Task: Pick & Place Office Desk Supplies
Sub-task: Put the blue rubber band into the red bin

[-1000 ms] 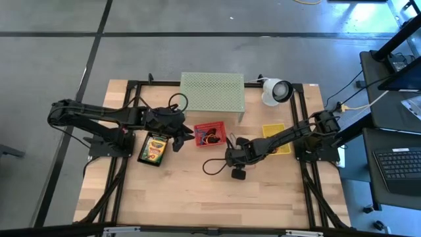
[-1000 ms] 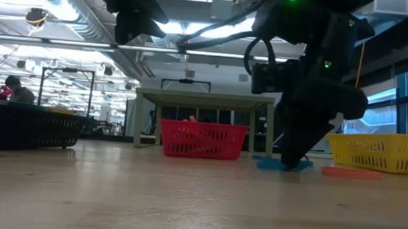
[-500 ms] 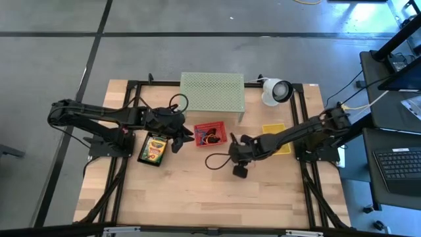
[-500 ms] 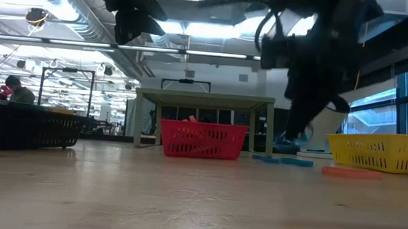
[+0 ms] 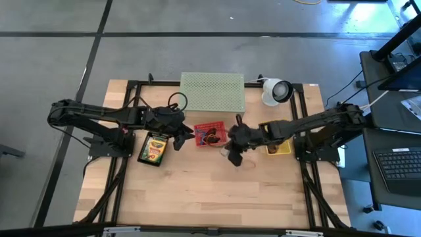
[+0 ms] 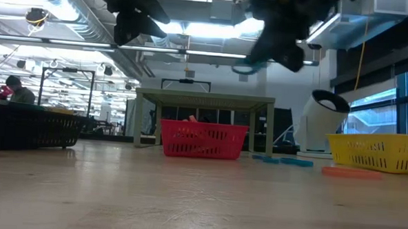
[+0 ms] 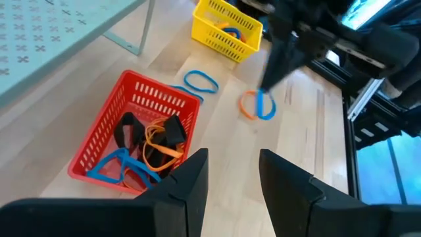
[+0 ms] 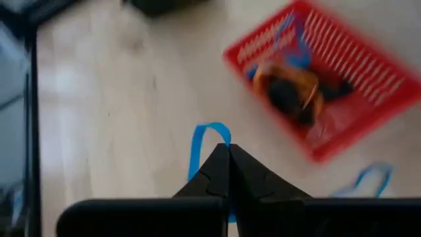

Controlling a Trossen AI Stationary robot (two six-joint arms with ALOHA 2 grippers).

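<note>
A thin blue rubber-band loop [image 8: 209, 146] is pinched between the closed fingers of the right claw [image 8: 229, 160] and hangs from their tips, lifted clear of the pale wooden counter [image 5: 197, 197]. In the high view the right claw [image 5: 234, 146] is seen just beside the right-hand edge of the small red plastic mesh basket [image 5: 203, 126], so the basket lies toward the left arm's side of it, a short sideways carry away. The basket already holds blue and orange loops and dark clips [image 7: 172, 130]. The drop is judged to turn on the loop being brought over the basket's near wall before release.

The left claw [image 7: 231, 172] is held part open and empty above the counter, beside the basket's other end. Two other blue loops [image 7: 200, 81] and an orange one [image 7: 256, 105] remain on the counter, between the red basket and the yellow mesh basket [image 7: 226, 28].
</note>
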